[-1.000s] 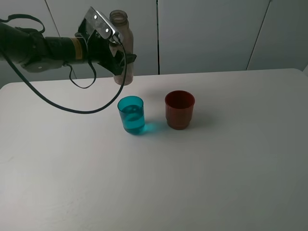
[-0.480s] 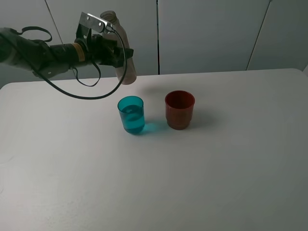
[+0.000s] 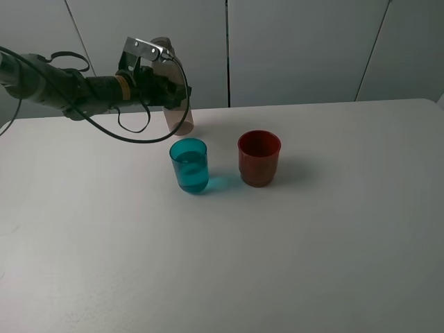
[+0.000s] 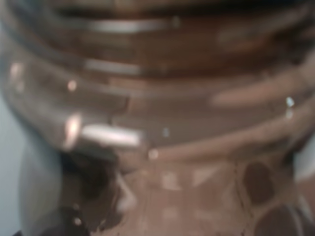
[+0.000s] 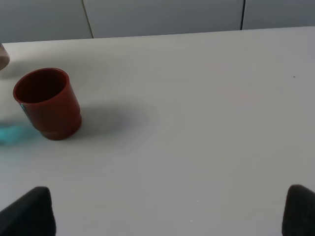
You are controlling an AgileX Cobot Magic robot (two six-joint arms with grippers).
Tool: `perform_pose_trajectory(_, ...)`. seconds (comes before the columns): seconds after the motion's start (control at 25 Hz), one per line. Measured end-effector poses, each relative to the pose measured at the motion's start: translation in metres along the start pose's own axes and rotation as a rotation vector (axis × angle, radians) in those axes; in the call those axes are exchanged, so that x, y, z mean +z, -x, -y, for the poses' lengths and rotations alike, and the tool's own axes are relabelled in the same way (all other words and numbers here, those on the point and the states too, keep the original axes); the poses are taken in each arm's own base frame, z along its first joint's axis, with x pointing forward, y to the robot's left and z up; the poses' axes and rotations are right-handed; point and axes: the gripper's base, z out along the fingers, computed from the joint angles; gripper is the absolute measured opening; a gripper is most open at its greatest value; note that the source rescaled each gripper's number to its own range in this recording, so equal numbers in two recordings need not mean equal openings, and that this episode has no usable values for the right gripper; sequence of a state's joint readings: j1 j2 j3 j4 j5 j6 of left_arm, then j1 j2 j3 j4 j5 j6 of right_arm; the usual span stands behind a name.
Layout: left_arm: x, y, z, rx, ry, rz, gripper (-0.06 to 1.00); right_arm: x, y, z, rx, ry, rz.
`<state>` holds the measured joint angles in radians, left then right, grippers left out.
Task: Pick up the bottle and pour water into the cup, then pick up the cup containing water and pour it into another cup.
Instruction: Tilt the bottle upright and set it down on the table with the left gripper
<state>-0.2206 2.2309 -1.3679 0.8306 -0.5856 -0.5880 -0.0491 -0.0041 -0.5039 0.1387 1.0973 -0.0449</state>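
My left gripper (image 3: 165, 84) is shut on the brownish clear bottle (image 3: 179, 111), which leans with its open neck toward the left. The bottle's base hangs at or just above the table behind the teal cup (image 3: 189, 165); I cannot tell whether it touches. In the left wrist view the bottle (image 4: 157, 98) fills the frame, blurred. The teal cup stands upright with water in it. The dark red cup (image 3: 259, 158) stands just to its right and also shows in the right wrist view (image 5: 47, 103). My right gripper (image 5: 162, 211) is open over bare table, well to the right of the red cup.
The white table (image 3: 312, 243) stretches toward the front and right of the cups. Grey wall panels (image 3: 298, 48) rise behind its back edge. The left arm's black cable (image 3: 132, 125) loops down near the table at the back left.
The left arm has lowered the bottle from high above the teal cup down toward the table behind it, and the neck now leans left. Both cups stay put.
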Motion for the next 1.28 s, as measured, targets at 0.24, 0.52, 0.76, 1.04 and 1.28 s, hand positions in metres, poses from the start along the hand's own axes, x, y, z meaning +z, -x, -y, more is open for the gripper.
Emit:
perform_pose_trajectory(0.24,0.000,0.000,0.001,-0.025,-0.011,0.003,0.00,0.000,0.000,0.000,0.000,0.000,0.000)
perform_pose_trajectory(0.52,0.000,-0.004,0.004,-0.012,-0.041,-0.047,0.00,0.000,0.000,0.000,0.000,0.000,0.000)
perform_pose_trajectory(0.76,0.000,-0.005,0.007,0.031,-0.074,-0.060,0.00,0.000,0.000,0.000,0.000,0.000,0.000)
perform_pose_trajectory(1.04,-0.001,-0.003,0.010,0.026,-0.113,-0.035,0.00,0.000,0.000,0.000,0.000,0.000,0.000)
perform_pose_trajectory(1.28,0.003,-0.012,0.013,0.019,-0.145,-0.040,0.00,0.000,0.000,0.000,0.000,0.000,0.000)
